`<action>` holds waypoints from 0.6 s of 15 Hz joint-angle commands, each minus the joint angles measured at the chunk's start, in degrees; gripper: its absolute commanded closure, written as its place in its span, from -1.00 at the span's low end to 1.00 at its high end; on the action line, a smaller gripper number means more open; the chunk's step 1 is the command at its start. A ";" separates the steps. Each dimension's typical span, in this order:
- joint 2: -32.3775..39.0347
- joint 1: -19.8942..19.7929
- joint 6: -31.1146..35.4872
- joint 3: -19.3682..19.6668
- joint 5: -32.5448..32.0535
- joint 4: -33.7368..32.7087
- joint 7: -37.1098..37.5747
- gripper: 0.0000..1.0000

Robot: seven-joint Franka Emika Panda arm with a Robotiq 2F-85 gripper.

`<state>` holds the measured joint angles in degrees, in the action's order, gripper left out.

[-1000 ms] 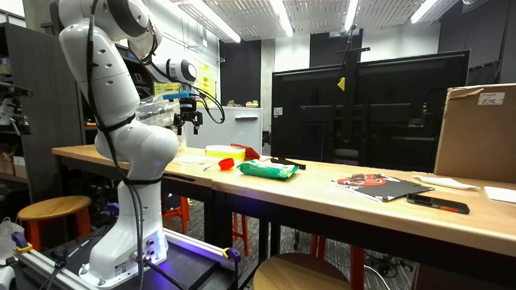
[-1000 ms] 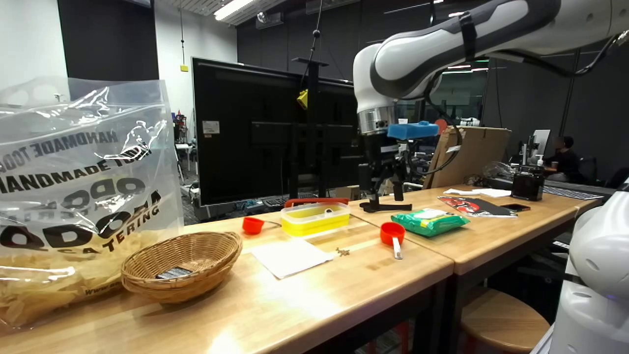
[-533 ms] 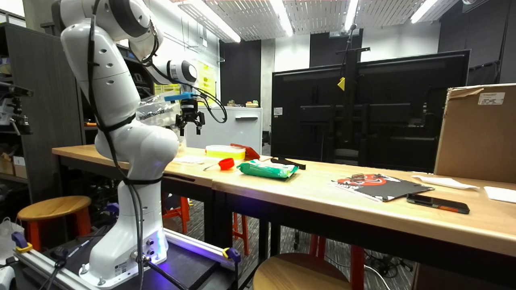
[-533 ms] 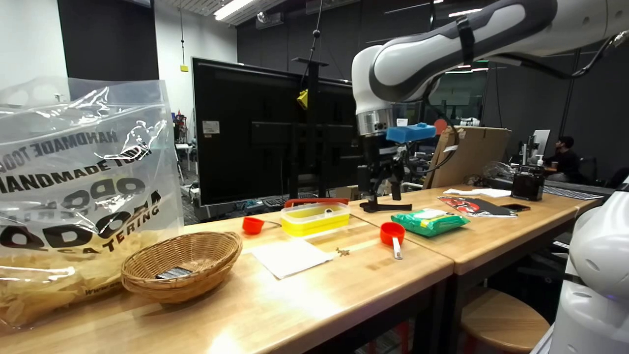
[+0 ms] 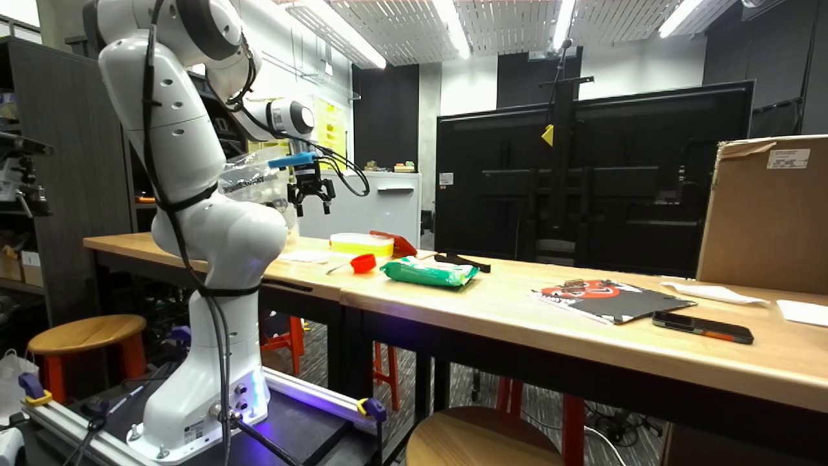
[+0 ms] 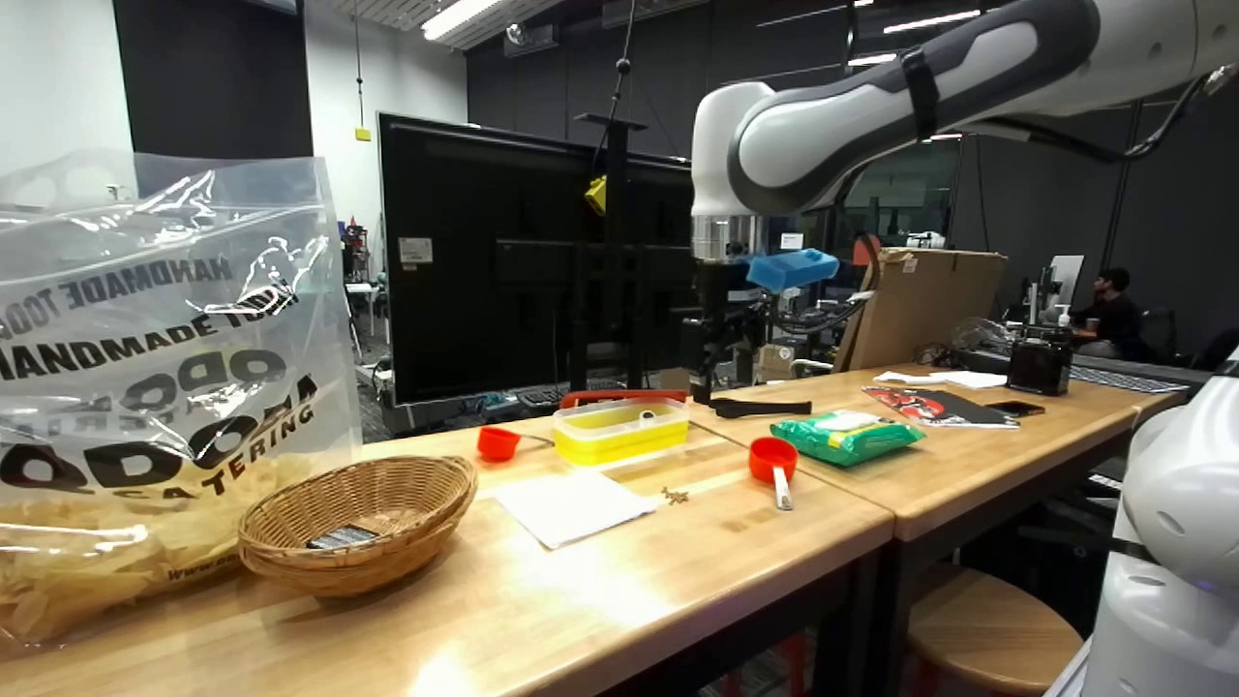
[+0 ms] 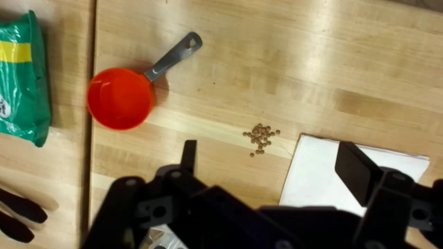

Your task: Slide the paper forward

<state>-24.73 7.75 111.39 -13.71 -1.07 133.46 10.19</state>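
Observation:
The paper is a plain white sheet lying flat on the wooden table. It shows in both exterior views (image 5: 304,257) (image 6: 576,505) and in the wrist view (image 7: 311,176), where a finger and the gripper body cover parts of it. My gripper (image 7: 271,159) is open and empty, with wide-apart fingers. In the wrist view the right finger overlaps the paper and the left finger is over bare wood. In both exterior views the gripper (image 5: 313,208) (image 6: 726,382) hangs well above the table, not touching the paper.
Brown pellets (image 7: 260,138) lie beside the paper. Around it are a wicker basket (image 6: 358,523), a yellow container (image 6: 619,433), red measuring cups (image 6: 772,457) (image 6: 498,444) and a green pack (image 6: 847,439). A plastic bag (image 6: 174,387) stands behind the basket. More white sheets (image 5: 715,292) lie farther along.
The gripper has shifted right in an exterior view and left in the other exterior view, and its wrist has turned and tilted slightly. The fingers stay open. The paper has not moved.

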 commanded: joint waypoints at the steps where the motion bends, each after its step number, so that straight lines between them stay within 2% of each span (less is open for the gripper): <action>1: 0.45 1.69 7.57 1.06 2.39 2.41 -1.36 -1.00; 4: 2.32 2.40 14.08 1.42 5.29 4.28 -2.09 -1.00; 9: 10.40 1.48 25.79 -0.62 6.05 3.18 5.54 -1.00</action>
<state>-19.32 9.07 131.29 -13.56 3.88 138.03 11.62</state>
